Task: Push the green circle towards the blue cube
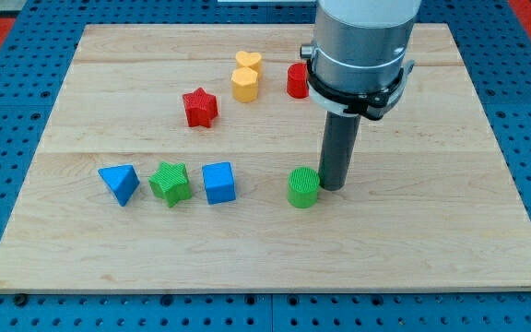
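Eight small blocks sit on a pale wooden board (413, 249), which lies on a blue pegboard (7, 111) dotted with holes; a strip of red shows at the view's top corners. No more of the room can be seen.

Near the view's top are a yellow heart (248, 62), a yellow block (244, 84) just below it, a red block (297, 80) partly hidden by the arm (362, 46), and a red star (200, 107) further left. Lower down, a row runs from the view's left: blue triangle (119, 183), green star (171, 182), blue cube (218, 182), then, after a gap, the green circle (303, 187).

No pincer is fitted here, so nothing opens, closes or holds; the arm ends in a dark rod. My tip (333, 188) rests on the board just beside the green circle, on its right in the view, touching it or nearly so. The circle lies between my tip and the blue cube.
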